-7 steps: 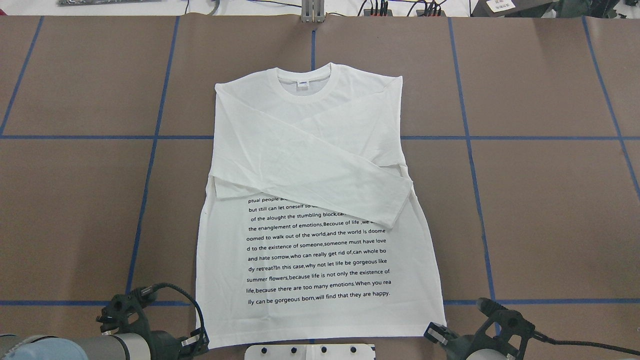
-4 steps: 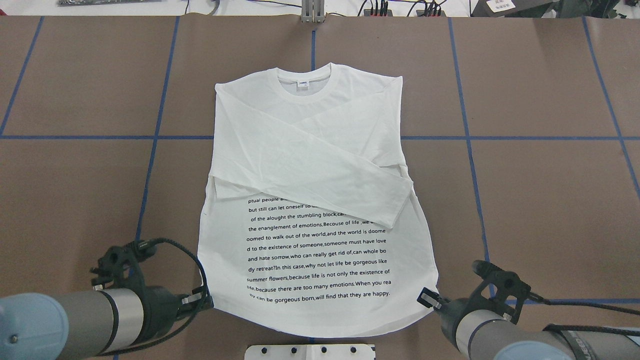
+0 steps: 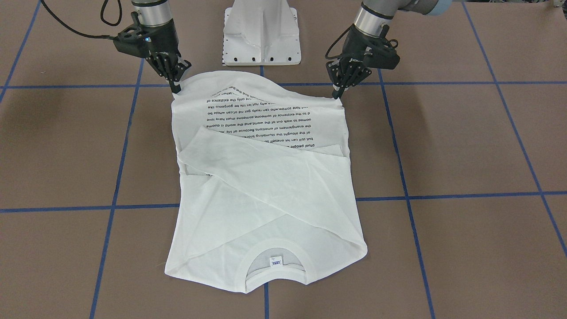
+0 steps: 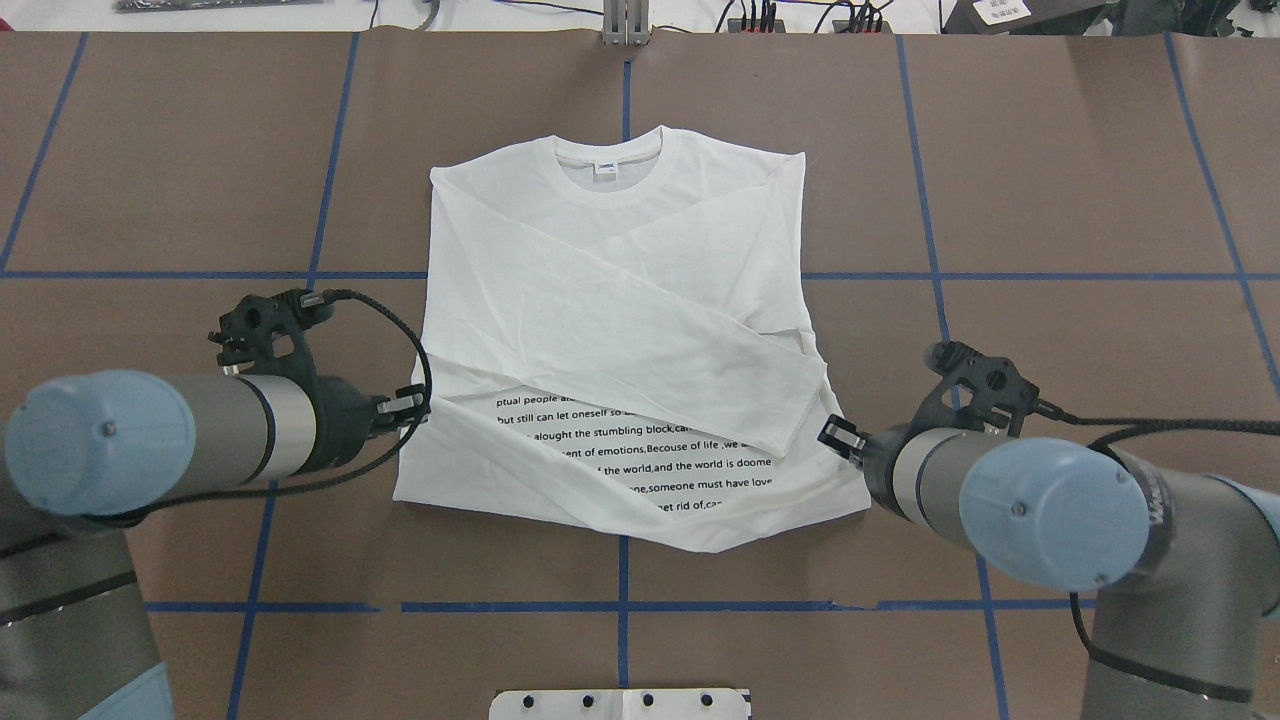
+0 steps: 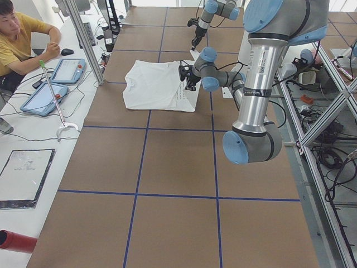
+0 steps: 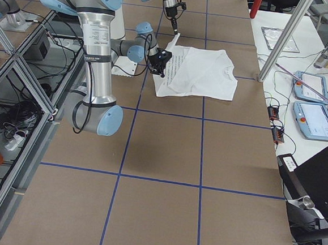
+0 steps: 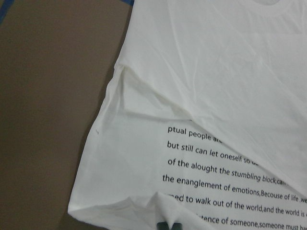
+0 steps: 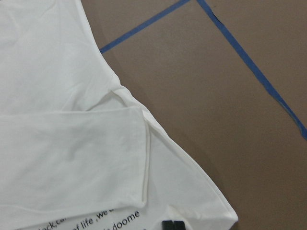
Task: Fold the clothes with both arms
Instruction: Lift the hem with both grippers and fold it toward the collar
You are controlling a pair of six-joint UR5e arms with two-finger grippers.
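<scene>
The white long-sleeved T-shirt point(image 4: 620, 250) lies on the brown table with its sleeves crossed over the chest and its collar point(image 4: 610, 192) on the far side. Black text point(image 4: 640, 445) shows on its lower part. My left gripper point(image 4: 415, 408) is shut on the left hem corner and holds it raised over the shirt's side. My right gripper point(image 4: 838, 437) is shut on the right hem corner, also raised. In the front-facing view the left gripper point(image 3: 336, 94) and the right gripper point(image 3: 176, 87) pinch the corners, and the hem sags between them. The wrist views show cloth point(image 7: 216, 72) point(image 8: 57, 120) under the fingertips.
The white pedestal base point(image 3: 261, 31) stands at the near table edge behind the hem. Blue tape lines point(image 4: 300, 275) cross the table. An operator point(image 5: 22, 39) sits past the far edge beside tablets point(image 5: 67, 70) and an aluminium post point(image 5: 83, 39).
Both grippers have moved from the near edge toward the collar with the hem corners in them. The hem has lifted and come forward, and the lowest text lines are now hidden.
</scene>
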